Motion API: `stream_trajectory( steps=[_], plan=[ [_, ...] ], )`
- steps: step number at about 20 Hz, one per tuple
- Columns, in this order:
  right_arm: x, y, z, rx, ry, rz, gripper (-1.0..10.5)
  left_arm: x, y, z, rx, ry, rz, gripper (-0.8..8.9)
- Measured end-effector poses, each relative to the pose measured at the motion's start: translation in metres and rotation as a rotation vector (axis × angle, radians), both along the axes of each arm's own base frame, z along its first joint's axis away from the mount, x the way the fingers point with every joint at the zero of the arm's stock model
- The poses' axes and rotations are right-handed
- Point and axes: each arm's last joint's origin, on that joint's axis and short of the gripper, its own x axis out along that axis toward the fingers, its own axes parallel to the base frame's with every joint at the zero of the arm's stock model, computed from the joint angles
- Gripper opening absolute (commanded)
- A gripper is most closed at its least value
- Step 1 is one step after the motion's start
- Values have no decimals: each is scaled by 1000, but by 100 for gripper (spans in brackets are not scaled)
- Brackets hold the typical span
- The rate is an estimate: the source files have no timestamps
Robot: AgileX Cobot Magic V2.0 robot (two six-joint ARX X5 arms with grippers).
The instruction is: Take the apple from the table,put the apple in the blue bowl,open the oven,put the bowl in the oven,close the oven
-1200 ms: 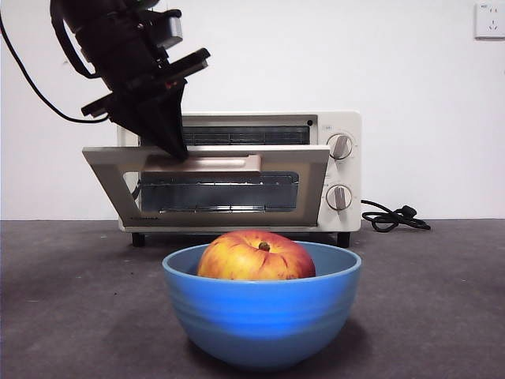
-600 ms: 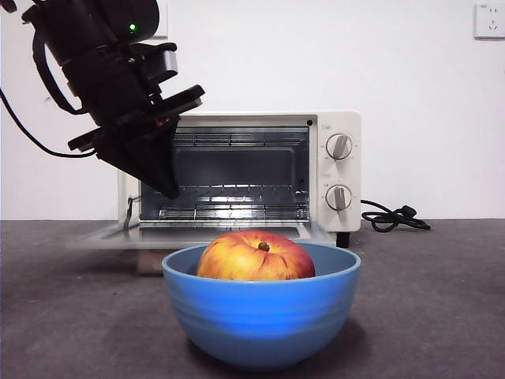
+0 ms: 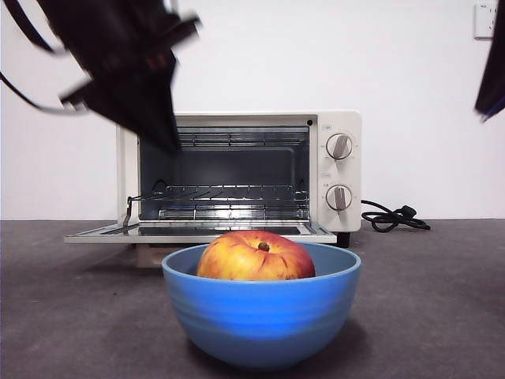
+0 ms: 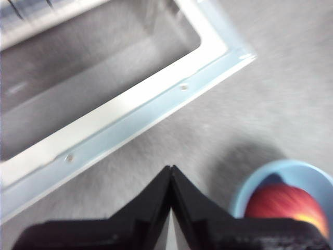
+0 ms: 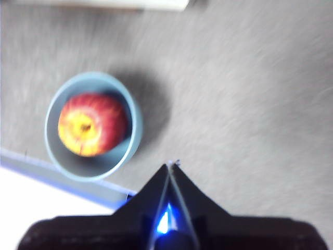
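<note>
The red and yellow apple (image 3: 256, 257) lies in the blue bowl (image 3: 262, 314) at the table's front. Behind it the cream oven (image 3: 335, 170) stands with its door (image 3: 197, 232) folded down flat. My left gripper (image 3: 162, 138) hangs shut and empty at the upper left, above the open door. The left wrist view shows its closed jaws (image 4: 171, 169) over the table, the door frame (image 4: 130, 122) beyond them and the bowl (image 4: 250, 190) with the apple (image 4: 283, 205) to one side. My right gripper (image 5: 170, 165) is shut, high over the table beside the bowl (image 5: 132, 135) and apple (image 5: 92, 125); it shows as a dark tip (image 3: 493, 75).
A black cord (image 3: 394, 217) lies coiled on the table to the right of the oven. A wall socket (image 3: 489, 20) sits at the top right. The oven has wire racks (image 3: 229, 193) inside and two knobs (image 3: 339, 146) on its right panel.
The oven door has swung from half open to flat down. My left gripper has pushed it down and moved sideways, still shut. A dark arm tip has entered at the top right.
</note>
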Motion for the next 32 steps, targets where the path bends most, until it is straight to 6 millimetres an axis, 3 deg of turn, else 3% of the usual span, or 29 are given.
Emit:
stream_trajectory(
  steps=[2,5,7,15,17,20,25,28,32],
  plan=[
    [8,10,-5,35,41,43,11,-19,12,17,4,0,-1,-5],
    [21,24,-10,121,71,105,175,-49,30,39,5,-11,-7,-5],
    [28,31,-16,125,115,122,190,-71,44,53,-4,-27,-7,-5],
    [64,59,-12,-40,213,135,284,-129,81,73,21,-39,14,-5],
    [73,66,-19,-91,249,150,284,-139,89,75,51,-55,40,-5],
    [82,77,-38,-148,308,175,284,-146,93,77,42,-74,43,-5],
    [78,98,-63,-282,333,214,279,-147,94,78,41,-78,44,-5],
    [77,105,-70,-327,315,204,145,-147,94,78,43,-79,45,-5],
    [82,111,-75,-307,294,197,96,-147,94,77,47,-73,45,-5]
  ],
)
